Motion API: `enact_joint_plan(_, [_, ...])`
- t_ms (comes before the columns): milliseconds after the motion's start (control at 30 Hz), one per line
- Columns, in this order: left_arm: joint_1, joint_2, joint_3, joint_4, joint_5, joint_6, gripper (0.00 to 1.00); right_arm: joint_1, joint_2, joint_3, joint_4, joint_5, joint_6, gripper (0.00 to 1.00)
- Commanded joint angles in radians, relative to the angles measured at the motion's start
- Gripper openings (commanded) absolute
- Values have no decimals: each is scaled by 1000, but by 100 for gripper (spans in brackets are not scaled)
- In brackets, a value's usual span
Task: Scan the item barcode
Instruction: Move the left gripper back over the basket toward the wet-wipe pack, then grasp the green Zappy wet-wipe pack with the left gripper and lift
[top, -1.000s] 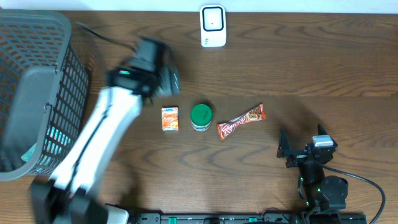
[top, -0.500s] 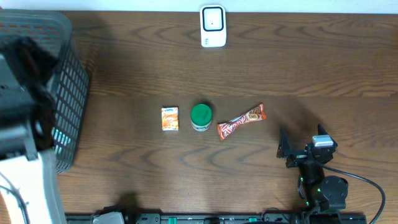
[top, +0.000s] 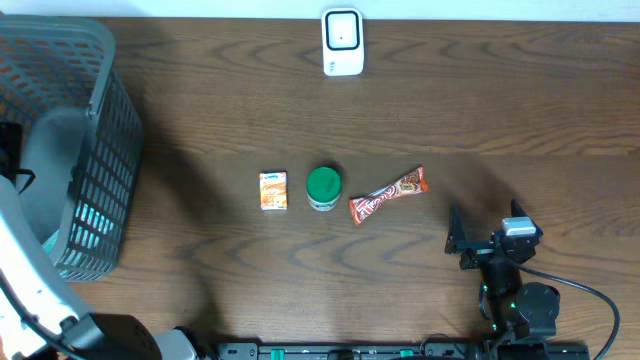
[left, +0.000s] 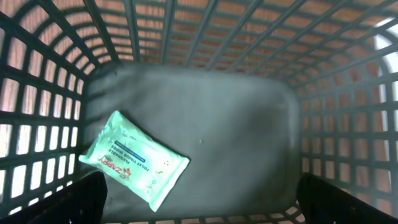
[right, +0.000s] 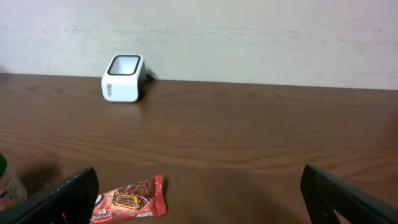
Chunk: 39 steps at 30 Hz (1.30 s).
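Overhead, the left arm (top: 25, 270) has swung away from the middle of the table (top: 500, 110). A second ago it reached toward 11 o'clock, above the row of goods. Half a second ago it loomed over the basket (top: 100, 40). Now only a white link, a dark joint and part of the black wrist show at 8 o'clock, at the frame's left edge. The goods, the scanner and the right arm lie as they did.

From its wrist camera the left gripper (left: 214, 202) looks straight down into the basket. Its dark fingertips (left: 87, 199) sit at the two lower corners of the view, spread wide with nothing between them. Below lies a pale green wipes pack (left: 134, 160), flat on the grey basket floor toward 8 o'clock and turned at a slant.

The right gripper (top: 487, 235) hovers at 4 o'clock above the table, its fingers likewise wide apart and empty. It faces the far wall.

The scanner (top: 341, 42), white with a dark window, stands at 12 o'clock against the table's far edge. Three goods lie in a row at the centre. An orange carton (top: 273, 190) is at the 9 o'clock end, and a green-lidded tub (top: 323, 187) is just beside it. A red-and-brown candy bar (top: 388, 195) lies at the 3 o'clock end, angled up toward 2 o'clock. No barcode can be made out on any of them.
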Motion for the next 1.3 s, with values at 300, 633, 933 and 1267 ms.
enact_joint_plan(300, [41,61,-114,-121,37,-727,98,-9,-5,-3,-1,-2,0,99])
enact_joint_plan(633, [41,218,-121,-106,-37,-728,98,-9,-5,-3,-1,-2,0,99])
enact_joint_plan(933, [41,345,-121,-69,-37,-728,98,-9,-5,-3,-1,-2,0,99])
enact_joint_plan(1267, [41,451,-121,-52,-36,-728,98,-9,-5,-3,-1,-2,0,99])
